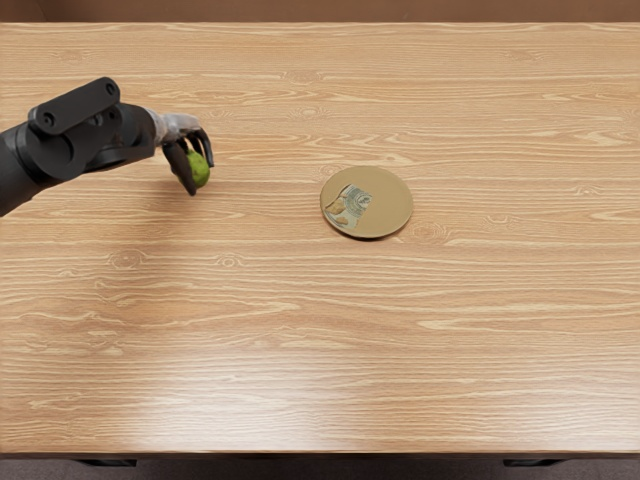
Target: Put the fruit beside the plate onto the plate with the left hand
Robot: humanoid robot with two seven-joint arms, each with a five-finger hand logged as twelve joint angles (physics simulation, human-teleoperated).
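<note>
With the left hand (186, 147) curled around the small round green fruit (200, 169) at the left of the light wooden worktop (320, 340), well apart from the round tan plate (390, 207), a shallow fingertip hold could let the smooth ball slip and roll away mid-carry.
</note>
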